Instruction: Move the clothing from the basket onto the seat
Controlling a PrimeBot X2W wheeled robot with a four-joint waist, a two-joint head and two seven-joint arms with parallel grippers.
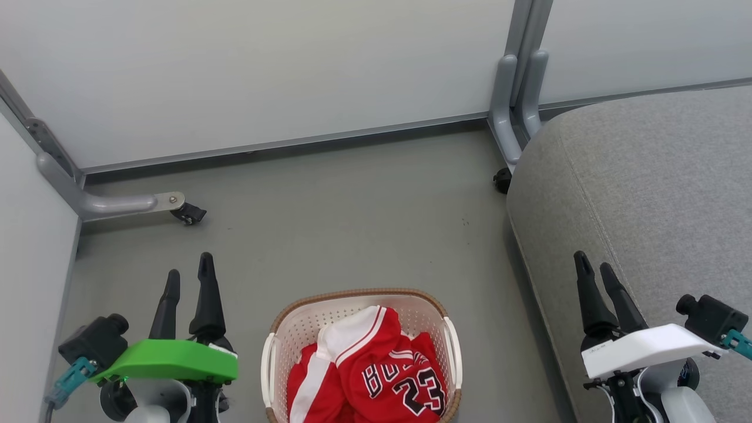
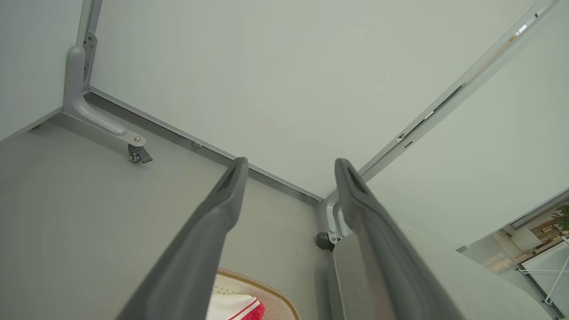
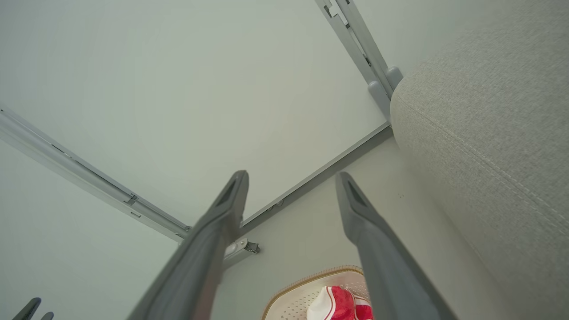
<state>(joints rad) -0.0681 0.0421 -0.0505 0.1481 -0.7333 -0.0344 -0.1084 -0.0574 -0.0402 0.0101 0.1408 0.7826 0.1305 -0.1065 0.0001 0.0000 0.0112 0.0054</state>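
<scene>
- Head view: your left tool (image 1: 189, 265) sits at the lower left, its two dark fingers spread wide and holding nothing, above the grey floor (image 1: 352, 205).
- Your right tool (image 1: 593, 262) sits at the lower right, fingers apart and empty, over the edge of the seat (image 1: 646, 194).
- The basket (image 1: 358, 292) stands on the floor between the two tools, just left of the seat. The clothing (image 1: 376, 370) is heaped inside it, with the "23" jersey on top and the white-striped piece beside it.
- Left wrist view: you see the left tool (image 2: 291, 162) wide, with nothing between its fingers. Below them are the basket rim (image 2: 262, 284) and a bit of clothing (image 2: 240, 309), and the seat (image 2: 466, 275) is at the right.
- Right wrist view: the right tool (image 3: 292, 174) is wide and empty. The basket (image 3: 289, 306) with the clothing (image 3: 340, 302) lies low between its fingers, and the seat (image 3: 489, 133) is along the right.
</scene>
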